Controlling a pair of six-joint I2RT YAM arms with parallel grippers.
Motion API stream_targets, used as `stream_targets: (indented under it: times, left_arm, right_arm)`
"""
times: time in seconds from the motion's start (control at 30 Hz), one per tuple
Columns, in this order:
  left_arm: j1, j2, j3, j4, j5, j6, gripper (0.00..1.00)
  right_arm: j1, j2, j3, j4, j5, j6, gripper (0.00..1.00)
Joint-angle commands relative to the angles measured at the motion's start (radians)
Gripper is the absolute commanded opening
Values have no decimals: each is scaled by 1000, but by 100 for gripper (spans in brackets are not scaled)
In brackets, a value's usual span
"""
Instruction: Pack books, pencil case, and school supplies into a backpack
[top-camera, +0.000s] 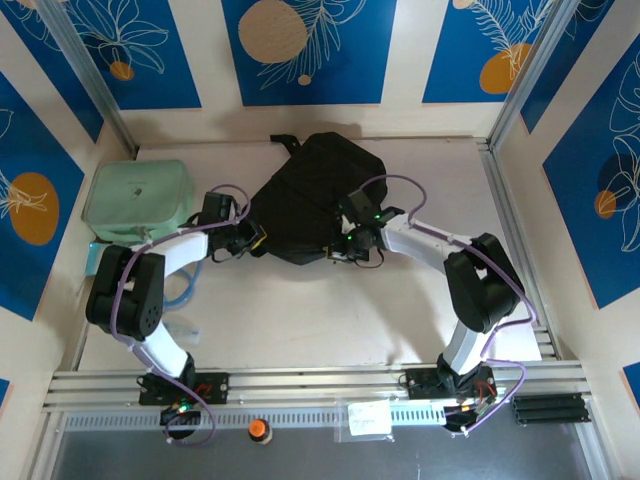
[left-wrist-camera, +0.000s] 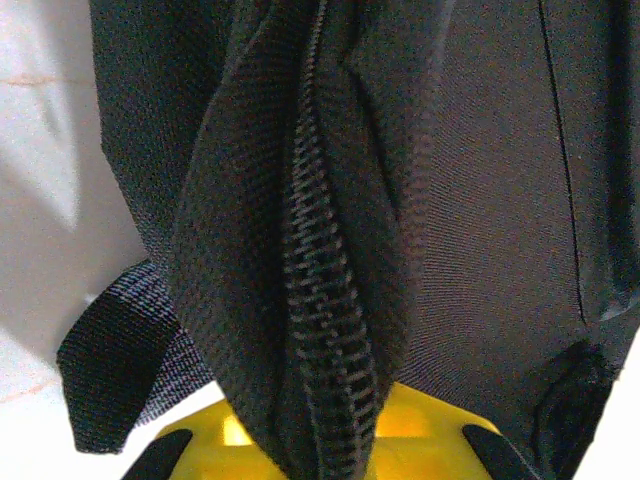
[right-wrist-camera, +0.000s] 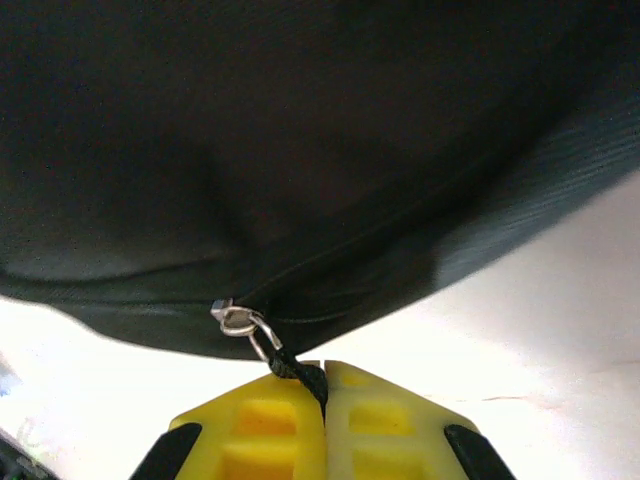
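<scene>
The black backpack (top-camera: 305, 190) lies flat at the middle back of the table. My left gripper (top-camera: 256, 238) is at its left edge. In the left wrist view this gripper (left-wrist-camera: 330, 445) is shut on a raised fold of backpack (left-wrist-camera: 470, 230) fabric, with the zipper track (left-wrist-camera: 320, 300) running along the fold. My right gripper (top-camera: 345, 247) is at the bag's near edge. In the right wrist view it (right-wrist-camera: 325, 392) is shut on the black cord of the silver zipper pull (right-wrist-camera: 240, 322), just under the backpack (right-wrist-camera: 300, 150). The books are out of view.
A mint-green soft case (top-camera: 138, 200) lies at the back left, beside the left arm. Something pale blue (top-camera: 182, 292) lies under the left arm. An orange knob (top-camera: 259, 428) and a clear bag (top-camera: 368, 418) rest on the front rail.
</scene>
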Motion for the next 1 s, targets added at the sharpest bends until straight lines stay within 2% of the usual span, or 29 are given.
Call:
stream_targets:
  times: [0.0, 0.5, 0.77, 0.97]
  left_arm:
    - [6, 2, 4, -71, -64, 54, 3]
    - [-26, -58, -32, -176, -48, 149, 2]
    - [-148, -151, -83, -248, -70, 188, 5]
    - [-331, -312, -111, -333, -153, 213, 17]
  right_arm:
    - [-59, -22, 3, -102, 23, -1, 0]
    - [-197, 65, 166, -199, 106, 55, 0]
    - [-195, 6, 87, -138, 68, 61, 0]
    - [-208, -111, -47, -114, 68, 55, 0]
